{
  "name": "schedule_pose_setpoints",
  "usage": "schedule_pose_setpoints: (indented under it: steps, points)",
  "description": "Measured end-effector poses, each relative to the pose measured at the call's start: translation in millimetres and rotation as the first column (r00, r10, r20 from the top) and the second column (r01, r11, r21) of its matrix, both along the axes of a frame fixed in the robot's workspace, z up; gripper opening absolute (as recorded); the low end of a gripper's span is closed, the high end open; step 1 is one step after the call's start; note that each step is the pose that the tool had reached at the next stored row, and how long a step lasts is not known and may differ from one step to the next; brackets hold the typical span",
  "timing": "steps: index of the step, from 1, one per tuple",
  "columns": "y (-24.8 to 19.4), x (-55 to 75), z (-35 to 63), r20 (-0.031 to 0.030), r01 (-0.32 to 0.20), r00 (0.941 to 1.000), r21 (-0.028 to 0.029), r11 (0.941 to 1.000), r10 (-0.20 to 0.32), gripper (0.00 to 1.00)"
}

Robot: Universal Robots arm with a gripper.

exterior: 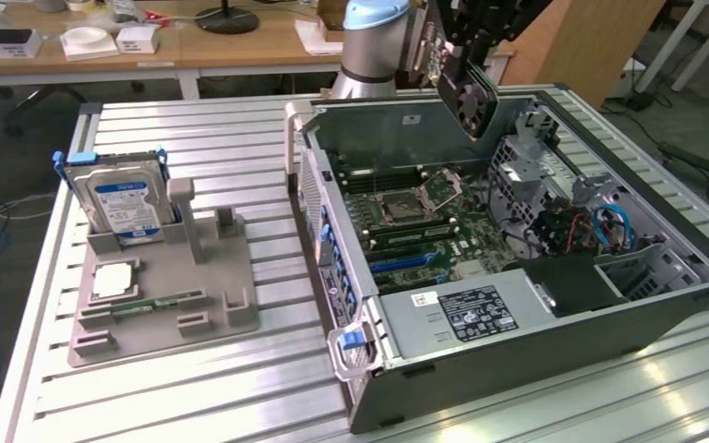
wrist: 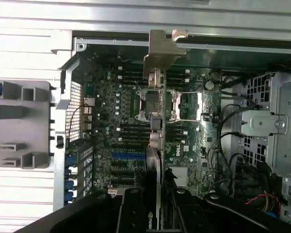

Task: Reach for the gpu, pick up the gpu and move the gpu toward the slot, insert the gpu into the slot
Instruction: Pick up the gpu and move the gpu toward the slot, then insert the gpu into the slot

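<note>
gripper (exterior: pixel 458 57): we see its black fingers (wrist: pixel 132 216) clamped on both sides of the gpu (exterior: pixel 469 97).
gpu place: it hangs in the air right under the gripper, standing on its edge.
gpu look: a flat, thin card with a black cover and a round fan. A shiny bent metal bracket (wrist: pixel 161 51) sits at the end far from the gripper.
below the gripper: an open grey metal computer case (exterior: pixel 515 341), with a dark green board (exterior: pixel 419 214) full of tiny parts lying flat inside.
far off to the side: a grey plastic holder (exterior: pixel 207 309) on the ribbed metal table (exterior: pixel 182 397), with a silver, blue-labelled hard drive (exterior: pixel 121 198) standing in it.
</note>
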State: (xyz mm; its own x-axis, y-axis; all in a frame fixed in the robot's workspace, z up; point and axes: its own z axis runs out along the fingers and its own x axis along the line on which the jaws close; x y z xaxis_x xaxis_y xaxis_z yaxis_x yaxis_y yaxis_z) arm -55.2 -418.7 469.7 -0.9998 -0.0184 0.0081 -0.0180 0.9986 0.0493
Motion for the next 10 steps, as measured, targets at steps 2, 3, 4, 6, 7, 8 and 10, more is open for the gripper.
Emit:
schedule_pose_setpoints:
  steps: [2, 3, 4, 6, 7, 8, 10]
  points:
    - [0.0, 0.0, 0.0, 0.0, 0.0, 1.0, 0.0006, 1.0, 0.0, 0.26]
    - [0.0, 0.0, 0.0, 0.0, 0.0, 1.0, 0.0009, 1.0, 0.0, 0.26]
    - [0.0, 0.0, 0.0, 0.0, 0.0, 1.0, 0.0013, 1.0, 0.0, 0.26]
    - [0.0, 0.0, 0.0, -0.0001, 0.0, 1.0, 0.0019, 1.0, 0.0, 0.26]
    - [0.0, 0.0, 0.0, 0.0, 0.0, 1.0, 0.0022, 1.0, 0.0, 0.26]
    - [0.0, 0.0, 0.0, 0.0, -0.001, 1.0, 0.0025, 1.0, 0.001, 0.26]
    - [-0.1, 0.0, -0.2, 0.0, -0.024, 0.9997, 0.0031, 0.9997, 0.024, 0.26]
